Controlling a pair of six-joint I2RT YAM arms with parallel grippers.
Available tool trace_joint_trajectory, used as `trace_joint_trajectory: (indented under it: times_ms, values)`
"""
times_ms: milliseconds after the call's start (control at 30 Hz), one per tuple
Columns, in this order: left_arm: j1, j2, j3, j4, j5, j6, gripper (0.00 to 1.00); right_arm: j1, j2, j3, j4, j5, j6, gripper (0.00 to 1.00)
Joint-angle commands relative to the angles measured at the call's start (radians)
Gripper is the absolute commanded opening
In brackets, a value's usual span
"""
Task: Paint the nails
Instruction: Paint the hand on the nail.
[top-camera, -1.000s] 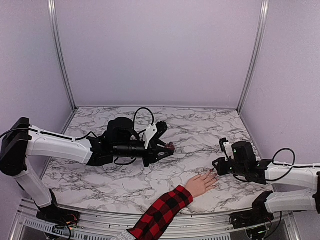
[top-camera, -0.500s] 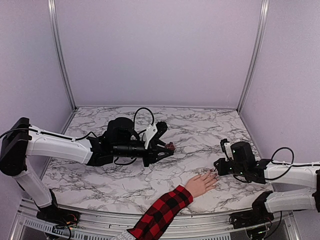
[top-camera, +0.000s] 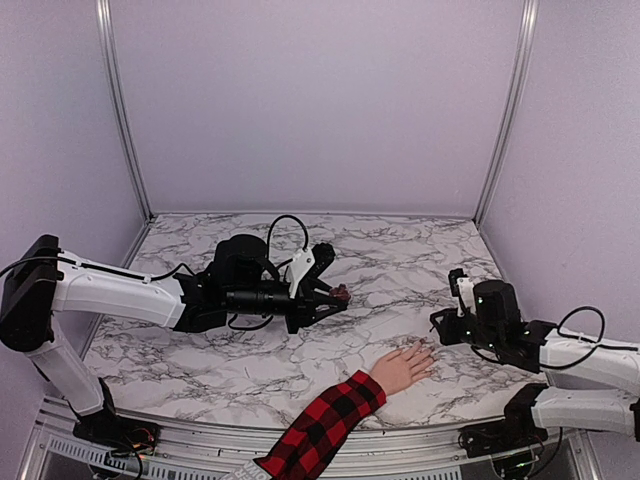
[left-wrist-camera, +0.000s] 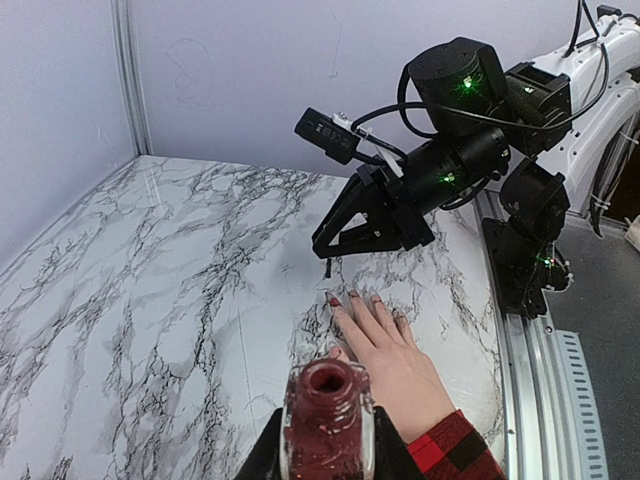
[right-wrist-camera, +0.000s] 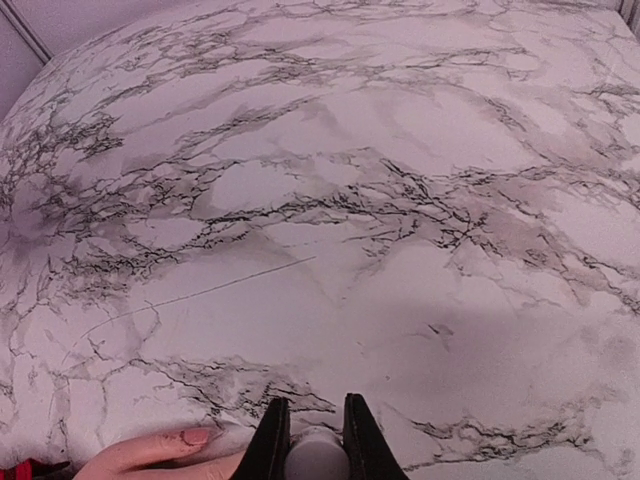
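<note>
From above, the nails (top-camera: 427, 346) are too small to tell painted from bare. The right wrist view's bottom edge cuts off the hand (right-wrist-camera: 160, 458) and the pale cylinder (right-wrist-camera: 316, 460) in the right pincer (right-wrist-camera: 314, 420); the left wrist view crops the polish bottle (left-wrist-camera: 326, 425) at its base.

Table (top-camera: 420, 250) lies open between the arms; the hand (top-camera: 403, 367) lies just beside the right claw (top-camera: 436, 332).

The nails (left-wrist-camera: 354, 295) are tiny ovals at the fingertips of a pale hand (left-wrist-camera: 395, 365) lying flat, palm down, fingers slightly spread, on the marble table (left-wrist-camera: 150, 300). One outer nail looks dark red; the rest look pale pink.
</note>
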Motion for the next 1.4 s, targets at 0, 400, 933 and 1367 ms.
trace_joint_trajectory:
  times_ms: [0,400,933,1367]
  values:
    - [0.006,0.003,0.013,0.045,0.016,-0.005,0.0,-0.005,0.011,-0.001,0.02,-0.058,-0.034,0.0]
    - [0.006,0.005,0.013,0.045,0.016,-0.003,0.0,-0.006,0.069,0.021,0.02,-0.073,-0.04,0.0]
    - [0.005,0.004,0.019,0.046,0.017,-0.001,0.0,-0.006,0.118,0.044,-0.002,0.012,0.001,0.0]
    - [0.006,0.014,0.032,0.046,0.025,-0.003,0.0,-0.005,-0.018,-0.007,0.051,-0.072,-0.046,0.0]
